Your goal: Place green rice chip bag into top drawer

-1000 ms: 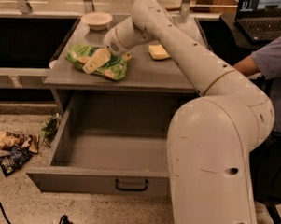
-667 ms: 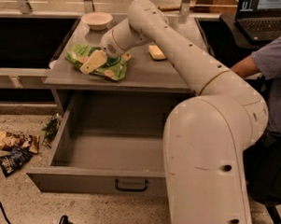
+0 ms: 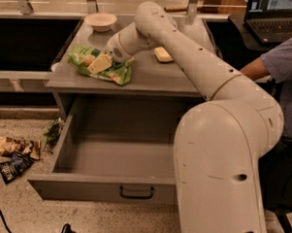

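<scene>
Top drawer [image 3: 109, 188] hangs wide open with nothing in it, but the green rice chip bag [image 3: 115, 74] lies on the bench [image 3: 162, 82], tool [image 3: 102, 63] pressed onto it, grip impossible to tell, so lifting and dropping remain.

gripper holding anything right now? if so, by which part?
Cannot be told. The gripper is down on the middle of the green rice chip bag, which lies on the table top, not lifted.
</scene>
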